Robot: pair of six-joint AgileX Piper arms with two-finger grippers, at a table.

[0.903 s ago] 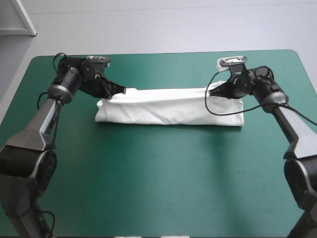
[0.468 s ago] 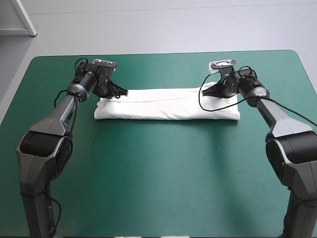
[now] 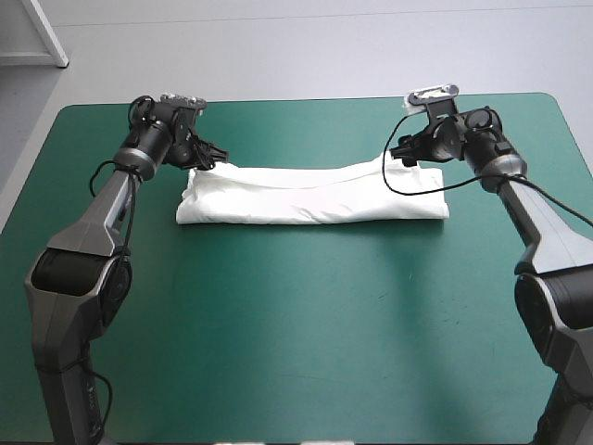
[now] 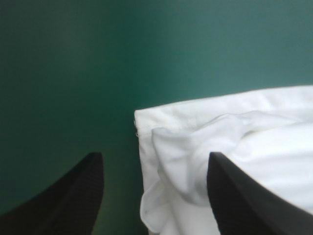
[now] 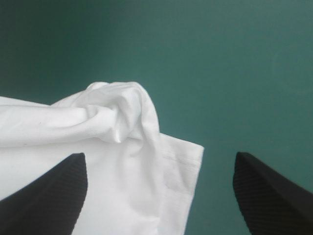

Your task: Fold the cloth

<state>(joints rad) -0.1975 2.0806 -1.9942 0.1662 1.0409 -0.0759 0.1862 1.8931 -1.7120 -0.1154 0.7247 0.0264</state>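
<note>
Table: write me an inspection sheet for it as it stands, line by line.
Surface: teal-green cover, flat, no stain seen.
Job's things: T-shirt, white, folded into a long band lying crosswise on the far half; both ends rumpled.
Clutter: nothing seen.
Hands: left hand open at the band's left end, right hand open at its right end; cloth lies below each one's fingers, not gripped.
Cables: nothing seen besides the robot's own.
Surroundings: nothing seen at the table.
</note>
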